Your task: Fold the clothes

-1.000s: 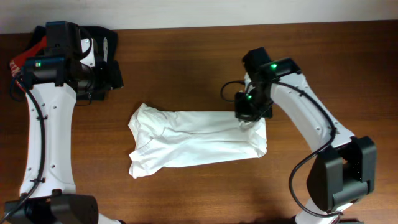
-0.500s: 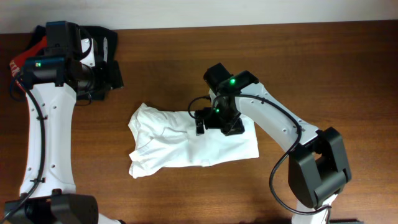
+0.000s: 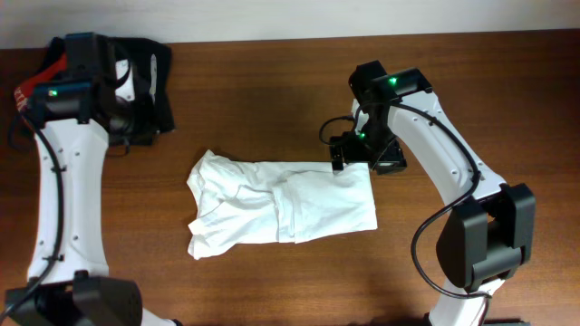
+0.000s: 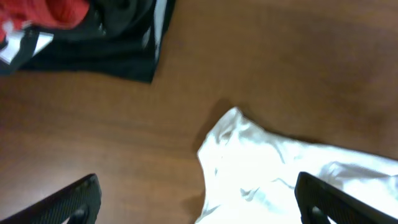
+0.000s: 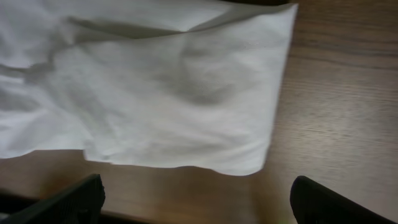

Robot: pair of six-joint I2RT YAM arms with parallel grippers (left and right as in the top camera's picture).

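Observation:
The clothes are a white T-shirt lying flat mid-table, its right end folded leftward over the middle, with a doubled layer on the right half. In the right wrist view the shirt fills the upper frame. My right gripper hovers at the shirt's far right corner, open, and nothing sits between its fingers. My left gripper is open and holds nothing, above the table just back-left of the shirt's left end.
A black garment with a grey stripe and a red garment are piled at the back left corner, beneath the left arm; both show in the left wrist view as black and red. Bare wood surrounds the shirt.
My right gripper carried the shirt's right end leftward over the middle, opened and let it go, then drew back to the right. The left arm hardly moved.

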